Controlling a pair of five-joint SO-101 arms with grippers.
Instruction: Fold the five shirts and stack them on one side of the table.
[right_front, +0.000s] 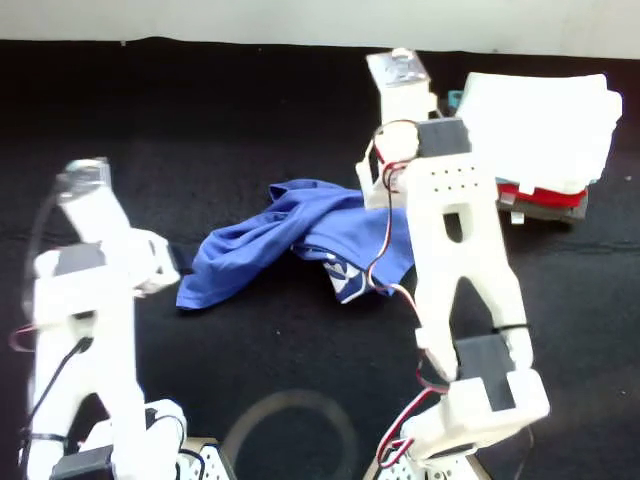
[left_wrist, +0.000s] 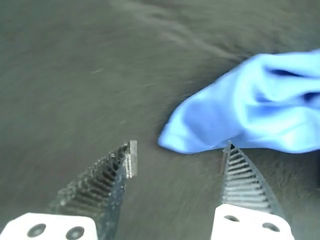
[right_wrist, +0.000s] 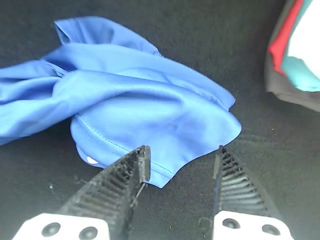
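Blue shirt (right_front: 270, 240) crumpled, edge hidden behind right arm (right_front: 460, 250), stack (right_front: 540, 125) partly covered

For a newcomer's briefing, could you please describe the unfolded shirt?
Look at the middle of the black table. The blue shirt lies there. It alone is crumpled and loose, apart from the folded stack in the far corner, white on top.

A black cloth-covered table (right_front: 200, 130) meets a pale wall (right_front: 300, 20).
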